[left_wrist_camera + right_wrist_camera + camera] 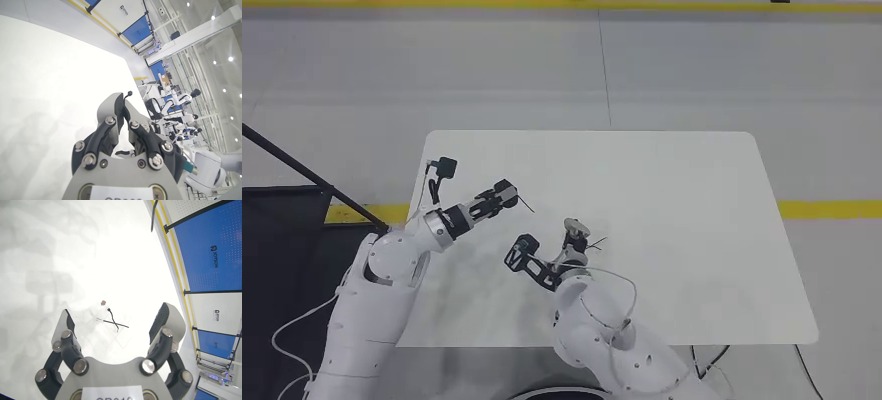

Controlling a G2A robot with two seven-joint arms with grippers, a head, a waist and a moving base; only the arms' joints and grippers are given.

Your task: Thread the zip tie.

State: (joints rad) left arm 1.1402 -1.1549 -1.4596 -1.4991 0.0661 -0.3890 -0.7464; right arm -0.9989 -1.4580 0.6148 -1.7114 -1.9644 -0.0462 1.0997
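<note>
Left hand (pixel 123 108) clenched on one zip tie (pixel 129 93) — right hand (pixel 115 311) released, near two crossed ties (pixel 115 324).

blk zip tie (pixel 128 95) | pinched in L hand (pixel 123 103) | 2 ties (pixel 115 323) crossed on table (pixel 56 256)

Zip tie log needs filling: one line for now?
left gripper: shut on zip tie | right gripper: open, above two crossed ties on table

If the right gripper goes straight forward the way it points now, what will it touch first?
Most likely the two crossed black zip ties lying on the table, which sit centred between the open jaws of the right gripper. Depth is unclear, so it may meet bare table beside them.
</note>
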